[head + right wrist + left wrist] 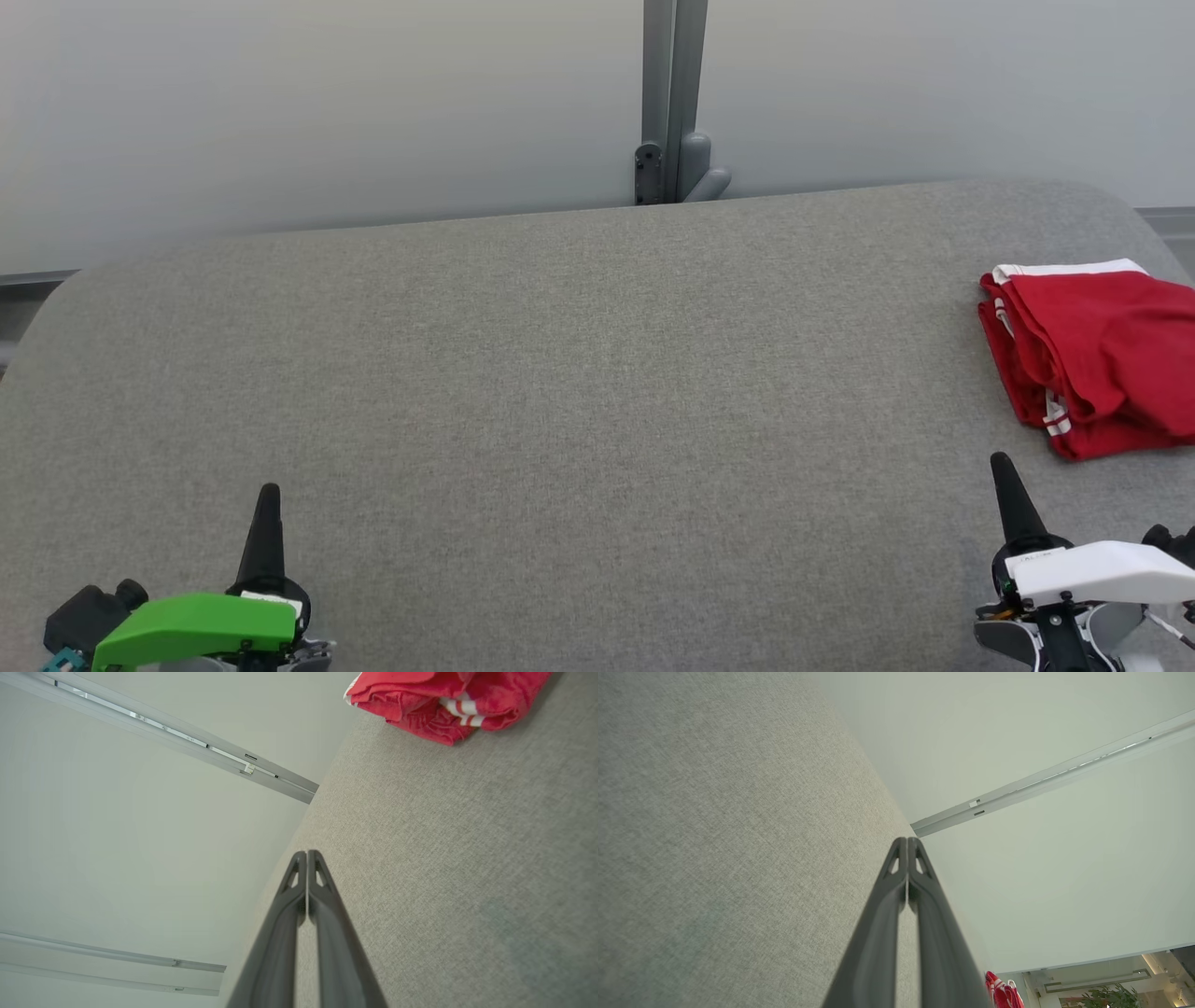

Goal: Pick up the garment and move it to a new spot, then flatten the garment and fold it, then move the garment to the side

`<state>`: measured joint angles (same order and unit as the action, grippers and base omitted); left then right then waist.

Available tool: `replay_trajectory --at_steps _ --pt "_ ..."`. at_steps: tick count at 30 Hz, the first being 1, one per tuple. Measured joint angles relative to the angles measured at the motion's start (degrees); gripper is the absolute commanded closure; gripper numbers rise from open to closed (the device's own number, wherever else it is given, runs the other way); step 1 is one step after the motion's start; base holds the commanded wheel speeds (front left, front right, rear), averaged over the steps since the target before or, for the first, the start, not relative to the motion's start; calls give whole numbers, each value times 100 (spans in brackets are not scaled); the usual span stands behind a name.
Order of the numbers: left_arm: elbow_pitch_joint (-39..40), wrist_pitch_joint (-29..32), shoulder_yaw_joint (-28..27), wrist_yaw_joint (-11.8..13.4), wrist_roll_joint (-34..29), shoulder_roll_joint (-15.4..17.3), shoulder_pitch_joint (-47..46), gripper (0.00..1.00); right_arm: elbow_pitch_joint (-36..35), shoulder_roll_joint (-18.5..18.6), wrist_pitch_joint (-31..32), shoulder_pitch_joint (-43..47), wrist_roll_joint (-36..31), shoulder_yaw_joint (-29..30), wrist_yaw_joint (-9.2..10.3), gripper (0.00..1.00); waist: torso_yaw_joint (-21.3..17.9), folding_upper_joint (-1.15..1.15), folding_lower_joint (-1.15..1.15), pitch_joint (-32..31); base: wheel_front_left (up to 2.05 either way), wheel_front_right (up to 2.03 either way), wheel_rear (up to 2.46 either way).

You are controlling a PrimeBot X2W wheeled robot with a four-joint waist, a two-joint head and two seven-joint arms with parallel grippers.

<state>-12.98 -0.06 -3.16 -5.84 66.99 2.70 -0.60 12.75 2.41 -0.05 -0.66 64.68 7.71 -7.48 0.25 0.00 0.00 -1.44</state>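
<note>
at far right, folded red garment (pixel 1102 355).

The right pincer (pixel 307 855) rises with its two dark fingers pressed together tip to tip, gripping nothing. Up and to the right of the pincer, well apart from it, the red garment (pixel 434 700) lies bunched in folds with white stripes showing on the grey cloth-covered table (pixel 444 858). Left of the pincer stands a pale wall (pixel 117 835) crossed by metal rails (pixel 187 742).
</note>
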Motion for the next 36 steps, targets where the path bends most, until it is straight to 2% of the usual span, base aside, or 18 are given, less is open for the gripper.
replay_trajectory --at_steps 36 --pt "-69 454 -226 -109 1724 1 -355 100 86 21 450 -363 1894 -81 0 100 -16 0 0 103 0 0 0"
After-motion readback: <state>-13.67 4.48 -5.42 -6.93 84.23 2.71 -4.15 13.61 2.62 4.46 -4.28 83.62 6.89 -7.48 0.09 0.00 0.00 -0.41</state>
